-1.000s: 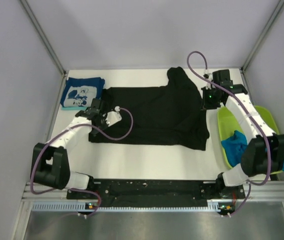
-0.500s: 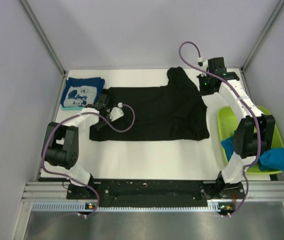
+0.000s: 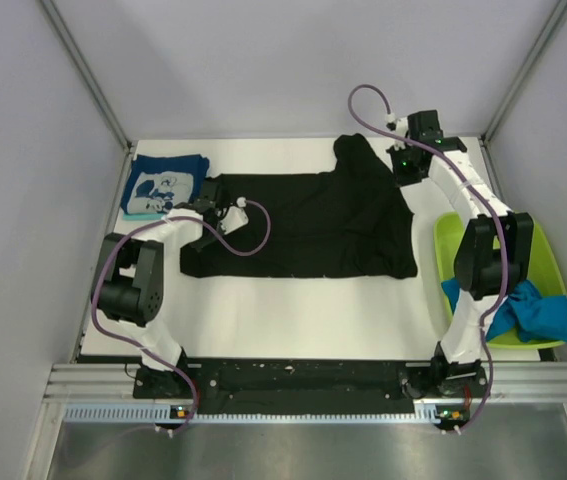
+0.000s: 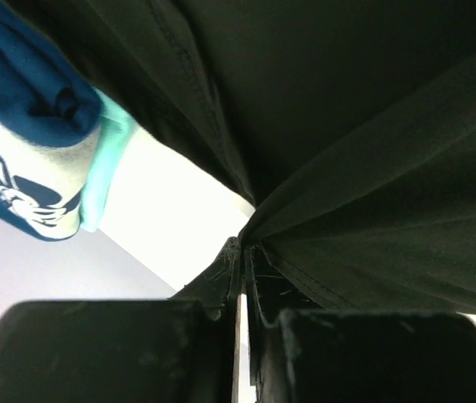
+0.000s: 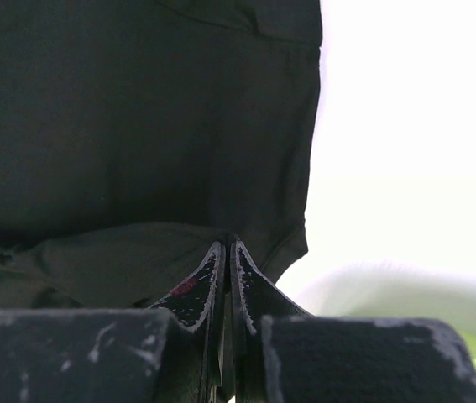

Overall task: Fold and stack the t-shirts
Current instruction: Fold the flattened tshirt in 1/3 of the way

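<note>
A large black t-shirt (image 3: 313,225) lies spread on the white table. My left gripper (image 3: 206,207) is shut on its left edge; the pinched black cloth (image 4: 321,210) shows in the left wrist view. My right gripper (image 3: 403,172) is shut on the shirt's upper right part, with black cloth (image 5: 137,168) at the fingertips (image 5: 221,260). A folded navy t-shirt with a white cartoon graphic (image 3: 163,185) lies at the back left; it also shows in the left wrist view (image 4: 28,159). Bright blue shirts (image 3: 523,310) sit in the tub.
A lime-green plastic tub (image 3: 553,265) stands at the right edge under my right arm. Grey walls close in the table at left, back and right. Purple cables loop over both arms.
Both arms have stretched toward the back. The left gripper moved up along the shirt's left edge, and the right gripper moved up and left over the shirt's upper right part. The shirt's right side has shifted.
</note>
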Available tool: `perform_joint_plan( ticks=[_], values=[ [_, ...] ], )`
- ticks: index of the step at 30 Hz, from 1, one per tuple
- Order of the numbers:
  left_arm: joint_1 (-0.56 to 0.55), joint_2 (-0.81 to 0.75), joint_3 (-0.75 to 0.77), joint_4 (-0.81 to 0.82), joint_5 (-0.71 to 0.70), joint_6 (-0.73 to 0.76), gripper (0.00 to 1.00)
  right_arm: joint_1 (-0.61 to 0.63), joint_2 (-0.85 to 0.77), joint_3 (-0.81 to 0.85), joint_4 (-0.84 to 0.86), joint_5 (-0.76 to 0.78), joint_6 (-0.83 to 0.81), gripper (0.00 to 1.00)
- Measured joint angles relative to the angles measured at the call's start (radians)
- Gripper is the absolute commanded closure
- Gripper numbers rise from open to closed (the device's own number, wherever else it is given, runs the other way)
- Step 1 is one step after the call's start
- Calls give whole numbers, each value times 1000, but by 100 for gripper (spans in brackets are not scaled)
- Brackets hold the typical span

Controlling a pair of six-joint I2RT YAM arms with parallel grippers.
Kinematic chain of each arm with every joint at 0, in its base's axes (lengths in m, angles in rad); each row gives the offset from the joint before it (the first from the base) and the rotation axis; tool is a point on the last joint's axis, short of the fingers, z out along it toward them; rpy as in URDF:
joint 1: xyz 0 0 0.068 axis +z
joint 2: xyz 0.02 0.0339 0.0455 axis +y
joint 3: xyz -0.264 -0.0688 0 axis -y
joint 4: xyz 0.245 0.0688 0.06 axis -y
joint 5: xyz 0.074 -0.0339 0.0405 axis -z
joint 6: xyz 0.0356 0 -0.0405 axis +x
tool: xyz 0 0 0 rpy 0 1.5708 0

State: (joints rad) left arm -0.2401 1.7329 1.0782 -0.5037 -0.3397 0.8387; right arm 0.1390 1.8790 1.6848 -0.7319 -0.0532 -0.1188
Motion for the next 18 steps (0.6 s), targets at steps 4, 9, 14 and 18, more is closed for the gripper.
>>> perform_joint_plan(
  ticks=[4,9,14,18],
  values=[
    [0,11,2,63,-54,-4,88,0,51,47,-1,-21,-5,100],
    [3,47,34,182,-155,4,50,0,151,160,7,-22,10,94],
    [36,62,109,246,-216,-11,41,0,252,266,16,8,63,51],
    [57,7,116,217,-156,-24,43,0,265,288,9,28,105,44]
  ],
)
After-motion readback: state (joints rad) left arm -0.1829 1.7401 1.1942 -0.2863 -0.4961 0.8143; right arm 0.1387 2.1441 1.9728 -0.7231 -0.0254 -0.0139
